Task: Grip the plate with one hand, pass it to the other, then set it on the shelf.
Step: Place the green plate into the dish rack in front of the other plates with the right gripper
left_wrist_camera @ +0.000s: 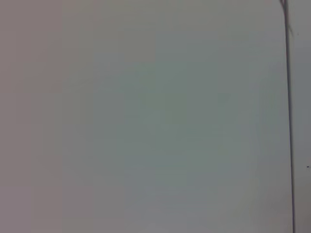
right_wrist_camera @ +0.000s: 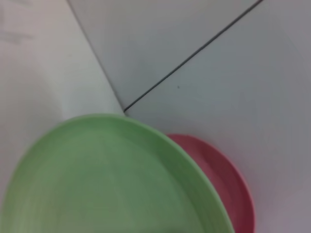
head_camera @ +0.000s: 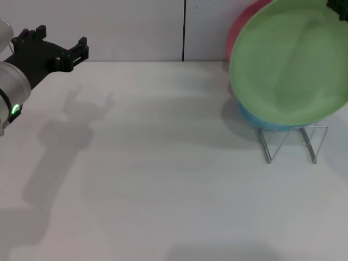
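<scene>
At the far left of the head view the left gripper (head_camera: 54, 49), on the green-ringed arm, hung above the white desk (head_camera: 163, 179) with its black fingers spread apart and nothing between them. It sat well apart from everything else, so by the look of it its share of the job, the first grip and the pass, was over.

To the right, the light green plate (head_camera: 288, 62) stood tilted nearly upright, just above the wire shelf (head_camera: 291, 142). A pink plate (head_camera: 239, 27) showed just behind it and a blue plate (head_camera: 255, 117) peeked out below its lower edge, down in the shelf. Only a dark sliver of the right gripper (head_camera: 340, 8) showed at the top right corner, at the green plate's upper rim; it was clamped on the rim. The right wrist view looked down across the green plate with the pink one close behind.

What seemed left was lowering the green plate into a slot and letting go.
</scene>
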You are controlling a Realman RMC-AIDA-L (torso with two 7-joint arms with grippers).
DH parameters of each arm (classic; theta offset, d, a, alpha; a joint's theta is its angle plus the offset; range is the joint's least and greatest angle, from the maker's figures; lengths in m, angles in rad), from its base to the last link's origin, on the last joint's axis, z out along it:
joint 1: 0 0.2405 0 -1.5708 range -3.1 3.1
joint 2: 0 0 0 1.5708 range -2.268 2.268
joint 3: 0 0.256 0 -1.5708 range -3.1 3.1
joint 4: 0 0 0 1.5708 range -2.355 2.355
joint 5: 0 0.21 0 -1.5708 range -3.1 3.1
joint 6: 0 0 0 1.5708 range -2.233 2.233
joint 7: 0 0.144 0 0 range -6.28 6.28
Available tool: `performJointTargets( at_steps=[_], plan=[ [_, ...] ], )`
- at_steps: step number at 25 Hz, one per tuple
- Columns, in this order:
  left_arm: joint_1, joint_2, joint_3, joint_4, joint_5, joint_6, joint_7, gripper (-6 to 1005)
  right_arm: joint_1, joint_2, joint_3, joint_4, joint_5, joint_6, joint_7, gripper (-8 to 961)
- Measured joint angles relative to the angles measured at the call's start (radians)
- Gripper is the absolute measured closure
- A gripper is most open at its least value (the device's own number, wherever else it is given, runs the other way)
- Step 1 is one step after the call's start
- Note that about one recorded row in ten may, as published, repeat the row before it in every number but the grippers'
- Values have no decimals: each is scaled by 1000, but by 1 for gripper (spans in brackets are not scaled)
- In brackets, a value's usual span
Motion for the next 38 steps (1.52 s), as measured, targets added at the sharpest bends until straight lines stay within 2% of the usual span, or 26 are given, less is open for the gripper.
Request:
performJointTargets(
  at_steps=[11,19,26,38],
  plan=[
    [-7,0,41,11,0,28,0,133,-32,-8,-26,24,0,74,-78,927],
    [-17,0,62,27,-19,38,0,133,-18,-22,-75,83,1,108,-97,927],
    [-12,1,70,28,-23,40,-1,133,-24,-20,-87,66,2,96,-101,927],
    [-20,3,84,29,-23,34,6,133,-83,-3,-106,-25,1,52,-126,926]
  ],
)
